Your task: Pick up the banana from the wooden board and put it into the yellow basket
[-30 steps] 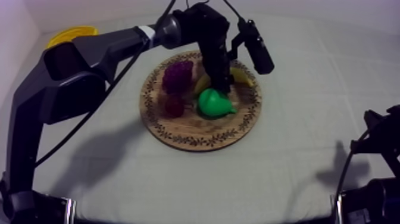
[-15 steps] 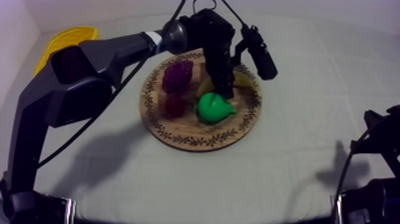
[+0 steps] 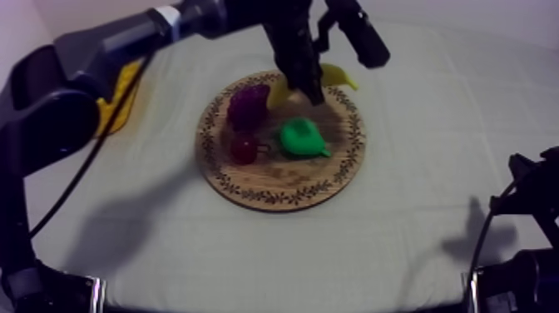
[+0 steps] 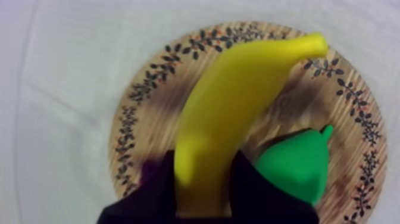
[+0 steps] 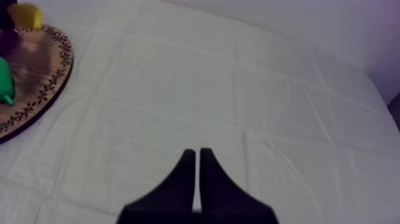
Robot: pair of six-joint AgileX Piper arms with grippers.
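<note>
Left claw [image 4: 202, 182] grips banana [image 4: 238, 101], over wooden board [image 4: 138, 95], near pear [image 4: 297, 170].

No legible text or labels

The banana [image 4: 238, 113] is held by the left gripper [image 4: 203, 179]. It is squeezed between the two black fingers [image 4: 156, 192], one on each side of its thick end. Its long yellow body is stretched away from the fingers, and its thin tip is seen over the leafy rim of the round wooden board [image 4: 140, 95]. The board is seen behind the banana, on the grey-white cloth [image 4: 59, 89]. A green pear [image 4: 294, 165] is laid on the board, just beside one finger, with its small stalk pointed away from the fingers. A little bit of purple [image 4: 149, 170] is seen by the other finger. It is the bunch of grapes on the board.
</note>
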